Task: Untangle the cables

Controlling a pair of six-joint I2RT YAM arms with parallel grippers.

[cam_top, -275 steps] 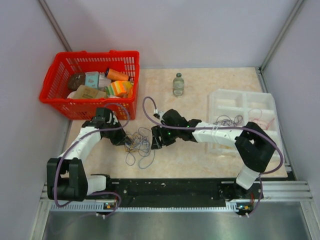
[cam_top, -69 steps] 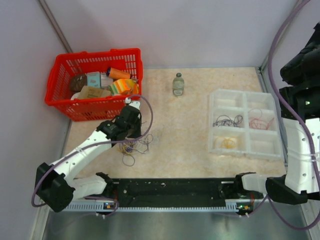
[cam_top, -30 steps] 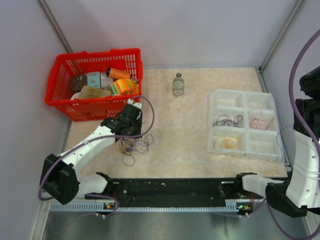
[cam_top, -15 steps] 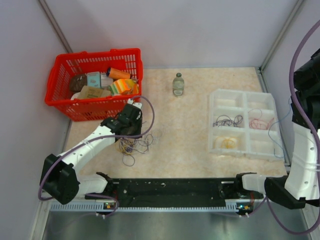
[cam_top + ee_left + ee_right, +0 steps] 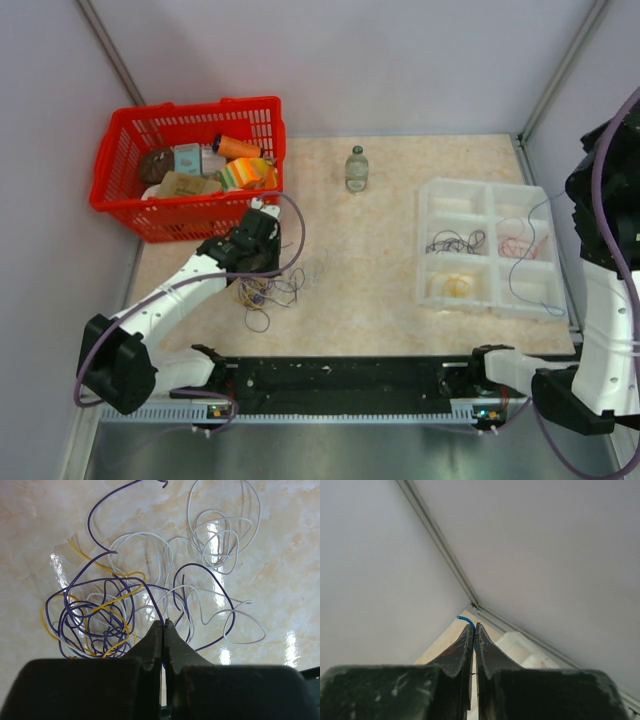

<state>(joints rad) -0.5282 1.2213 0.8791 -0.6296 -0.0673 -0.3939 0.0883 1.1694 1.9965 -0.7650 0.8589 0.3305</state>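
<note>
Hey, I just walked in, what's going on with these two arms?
They are untangling cables. The left gripper is shut, apparently pinching a purple strand of the tangle of cables on the table beside the red basket. The right gripper, raised high, is shut on a blue cable that dangles over the white divided tray. Dark, red and yellow cables already lie in separate compartments.

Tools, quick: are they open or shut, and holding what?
Left tool: shut at the tangle; grip unclear.
Right tool: shut on a blue cable.
</note>
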